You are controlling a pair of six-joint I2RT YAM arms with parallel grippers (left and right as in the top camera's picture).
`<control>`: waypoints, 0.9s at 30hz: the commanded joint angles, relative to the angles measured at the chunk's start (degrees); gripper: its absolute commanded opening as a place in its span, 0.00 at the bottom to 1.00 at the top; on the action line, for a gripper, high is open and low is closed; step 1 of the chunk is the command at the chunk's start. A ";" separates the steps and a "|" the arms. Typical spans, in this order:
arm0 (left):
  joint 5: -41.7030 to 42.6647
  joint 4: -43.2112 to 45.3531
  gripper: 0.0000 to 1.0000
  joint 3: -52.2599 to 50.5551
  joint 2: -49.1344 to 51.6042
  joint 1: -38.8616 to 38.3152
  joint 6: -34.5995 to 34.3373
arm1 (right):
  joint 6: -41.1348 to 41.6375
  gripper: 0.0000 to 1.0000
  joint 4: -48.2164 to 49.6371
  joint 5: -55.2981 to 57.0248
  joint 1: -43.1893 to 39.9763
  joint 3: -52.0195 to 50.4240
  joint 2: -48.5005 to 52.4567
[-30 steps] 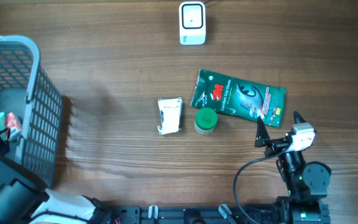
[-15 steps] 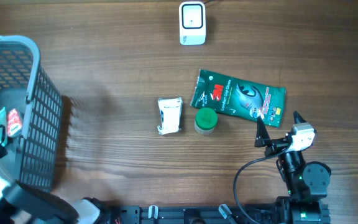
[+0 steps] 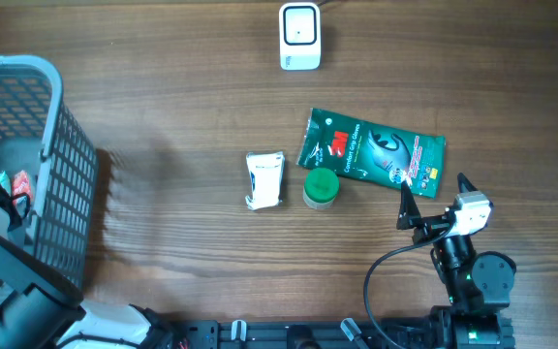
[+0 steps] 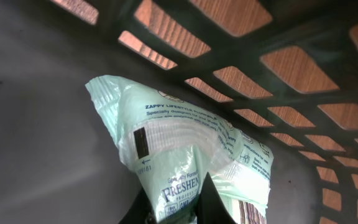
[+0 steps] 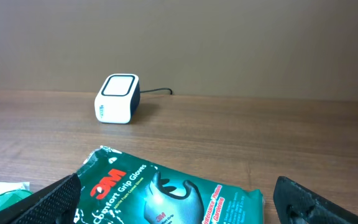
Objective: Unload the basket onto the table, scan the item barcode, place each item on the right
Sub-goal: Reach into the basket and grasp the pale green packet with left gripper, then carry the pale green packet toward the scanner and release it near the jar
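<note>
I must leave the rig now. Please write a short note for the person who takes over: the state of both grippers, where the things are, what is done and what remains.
Left gripper: jaws shut on a pale green packet, inside the basket on the left.
Right gripper: jaws open, holding nothing, close to the glove pack.
Scanner: at the far side, nothing in front of it.
Done: packet gripped.
Left: lift it out of the basket and show its barcode to the scanner.
</note>
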 commanded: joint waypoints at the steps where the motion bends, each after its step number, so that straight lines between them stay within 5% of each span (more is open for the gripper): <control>1: 2.60 -0.59 0.04 -1.33 -1.77 -0.42 6.67 | -0.70 1.00 0.26 0.35 0.09 -0.07 -0.24; 9: 29.59 -0.92 0.04 -1.25 -34.49 -0.42 6.67 | -0.70 1.00 0.26 0.35 0.09 -0.07 -0.24; 14: 56.89 -1.49 0.04 -1.25 -48.68 -3.32 5.81 | -0.72 1.00 0.26 0.35 0.09 -0.07 -0.24; 16: 70.40 -1.79 0.04 -1.25 -50.49 -8.70 12.46 | -0.68 1.00 0.26 0.35 0.09 -0.07 -0.24; 18: 77.20 -8.55 0.04 -1.25 -51.12 -17.97 26.34 | -0.70 1.00 0.26 0.35 0.09 -0.07 -0.24; 19: 76.56 -13.09 0.04 -1.25 -51.10 -21.49 32.35 | -0.70 1.00 0.26 0.37 0.09 -0.07 -0.24; 21: 61.83 -30.40 0.05 -1.25 -49.48 -34.10 47.04 | -0.70 1.00 0.26 0.35 0.09 -0.07 -0.24; 23: 43.17 -38.88 0.06 -1.25 -45.38 -45.46 47.43 | -0.70 1.00 0.26 0.35 0.09 -0.07 -0.24; 27: 27.41 -39.65 0.04 -1.27 -34.10 -61.99 46.31 | -0.70 1.00 0.26 0.37 0.09 -0.07 -0.24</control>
